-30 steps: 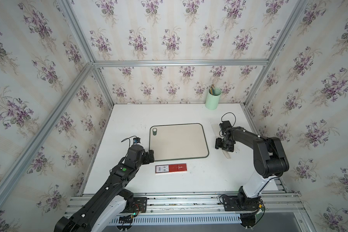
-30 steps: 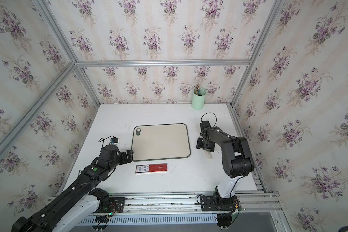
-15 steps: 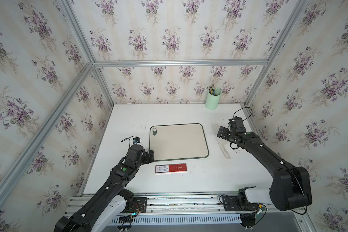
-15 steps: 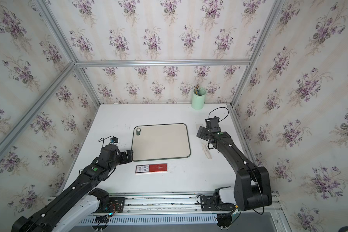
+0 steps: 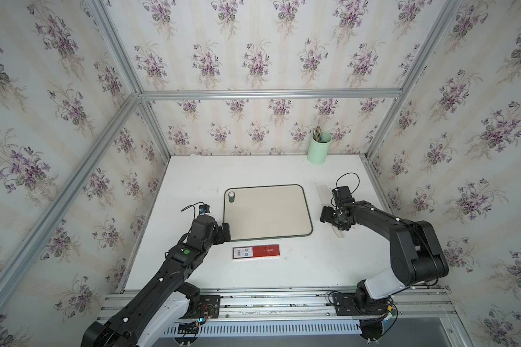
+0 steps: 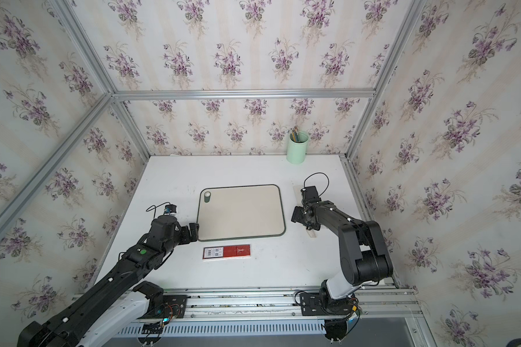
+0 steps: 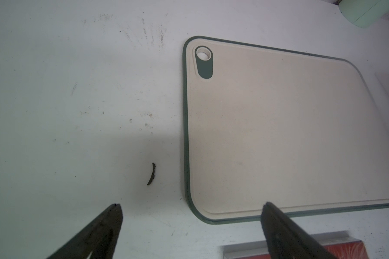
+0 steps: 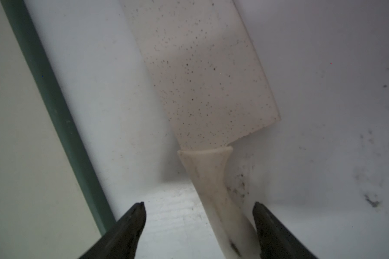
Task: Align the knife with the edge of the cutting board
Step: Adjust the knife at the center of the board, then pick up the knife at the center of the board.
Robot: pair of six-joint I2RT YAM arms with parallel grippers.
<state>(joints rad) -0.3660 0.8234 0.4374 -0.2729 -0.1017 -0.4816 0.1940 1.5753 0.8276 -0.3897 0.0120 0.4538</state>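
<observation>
The knife, a white cleaver, lies flat on the table right of the cutting board, slightly slanted to the board's right edge and a gap away from it. Its speckled blade and cream handle fill the right wrist view, with the board's green rim beside them. My right gripper is open and straddles the handle, which lies close to one finger. It hovers there in both top views. My left gripper is open and empty over the board's near left corner.
A flat red box with a white label lies just in front of the board. A mint green cup of pencils stands at the back wall. Aluminium rails border the table's right side, well to the right of the knife. A small dark scrap lies left of the board.
My right gripper rose away from the knife half a second ago and has come back down over its handle. The knife, the board and my left arm have not moved.
</observation>
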